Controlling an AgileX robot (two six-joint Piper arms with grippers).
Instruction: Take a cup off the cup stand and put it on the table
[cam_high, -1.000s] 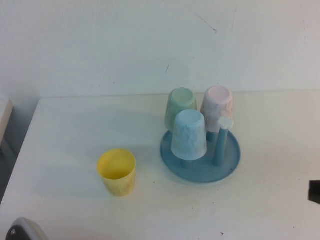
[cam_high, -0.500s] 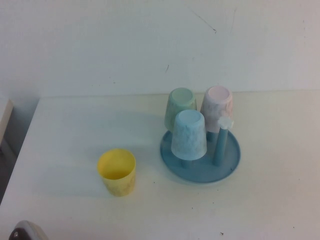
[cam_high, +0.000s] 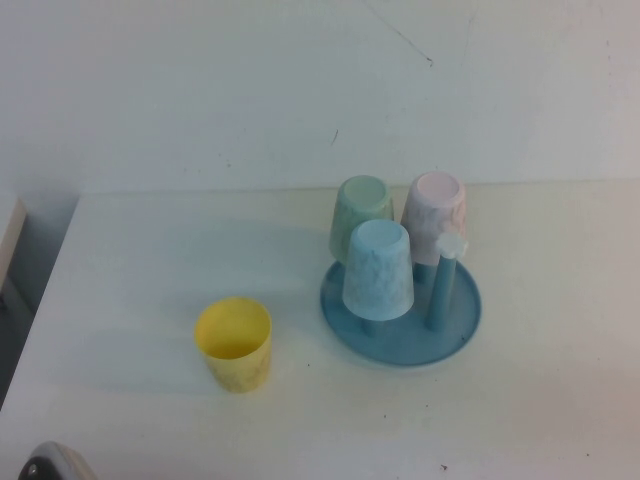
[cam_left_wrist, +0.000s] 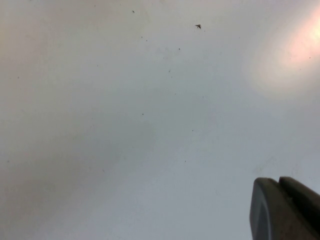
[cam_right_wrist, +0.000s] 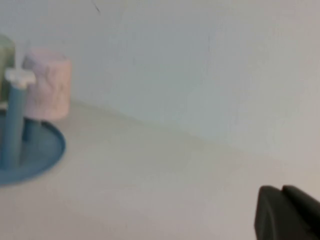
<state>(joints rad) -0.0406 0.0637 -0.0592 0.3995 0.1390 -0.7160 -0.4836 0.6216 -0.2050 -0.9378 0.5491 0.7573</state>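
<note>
The pale yellow cup (cam_high: 233, 343) stands upright, mouth up, on the white table (cam_high: 150, 260), left of the cup stand. The blue cup stand (cam_high: 400, 312) holds a light blue cup (cam_high: 379, 266), a green cup (cam_high: 359, 212) and a pink cup (cam_high: 435, 213) upside down on pegs; one peg with a pale knob (cam_high: 441, 283) is bare. My left gripper (cam_left_wrist: 277, 181) is shut and empty over bare table at the near left corner. My right gripper (cam_right_wrist: 281, 189) is shut and empty, well to the right of the stand (cam_right_wrist: 30, 150).
A white wall (cam_high: 300, 90) rises behind the table's far edge. The table's left edge (cam_high: 45, 290) drops off beside a pale piece of furniture. A grey part of my left arm (cam_high: 45, 465) shows at the near left corner.
The dark part of my right arm at the right edge of the high view has drawn back out of sight. The cups and stand have not moved.
</note>
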